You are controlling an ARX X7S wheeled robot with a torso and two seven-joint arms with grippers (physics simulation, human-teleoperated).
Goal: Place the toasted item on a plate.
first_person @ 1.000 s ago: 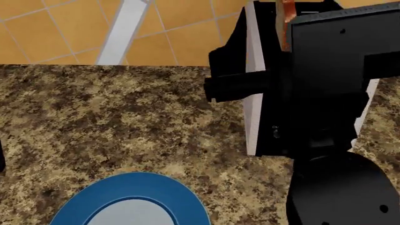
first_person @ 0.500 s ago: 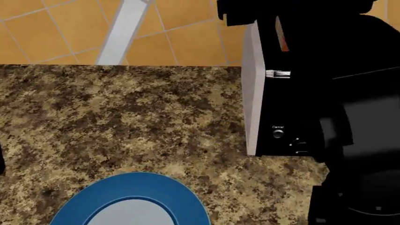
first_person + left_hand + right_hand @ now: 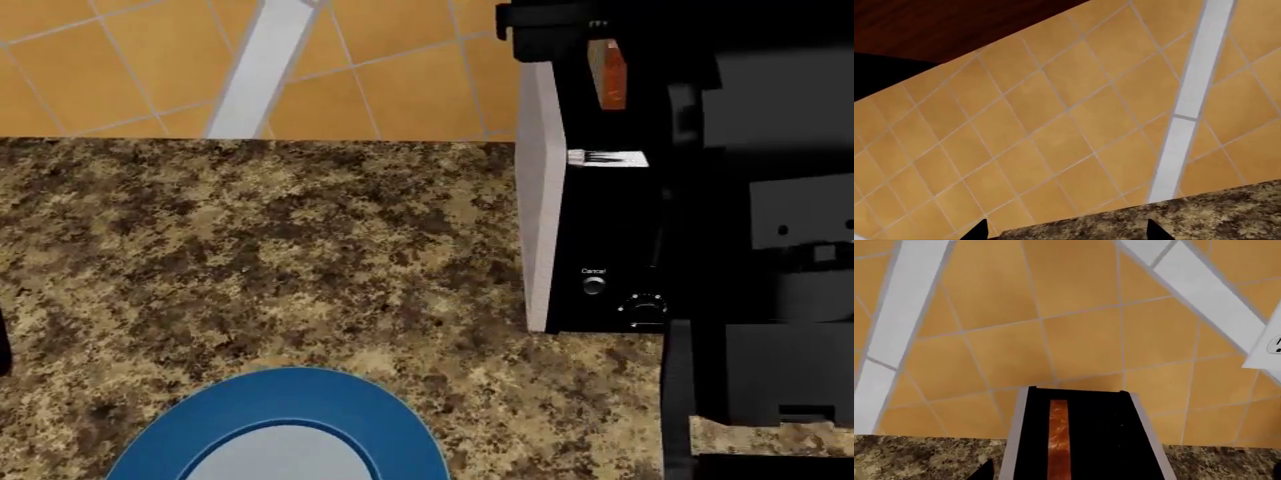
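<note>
While your right arm (image 3: pixel 761 250) is hanging dark over the right side of the counter in the head view, its gripper is not showing clearly enough there to tell whether the jaws are apart or together; the right wrist view is catching only one dark tip at its edge. Just beside that arm, the toaster (image 3: pixel 587 200) is standing on the speckled counter (image 3: pixel 267 250), against the orange tiled wall (image 3: pixel 387 70). The toast (image 3: pixel 1058 440) is sitting upright in the toaster's slot, its orange-brown crust showing (image 3: pixel 607 75). The blue-rimmed plate (image 3: pixel 160 435) is lying well apart, at the counter's near edge. Your left gripper (image 3: pixel 1067 235) is showing two dark tips standing apart above the counter's rear edge, holding nothing.
</note>
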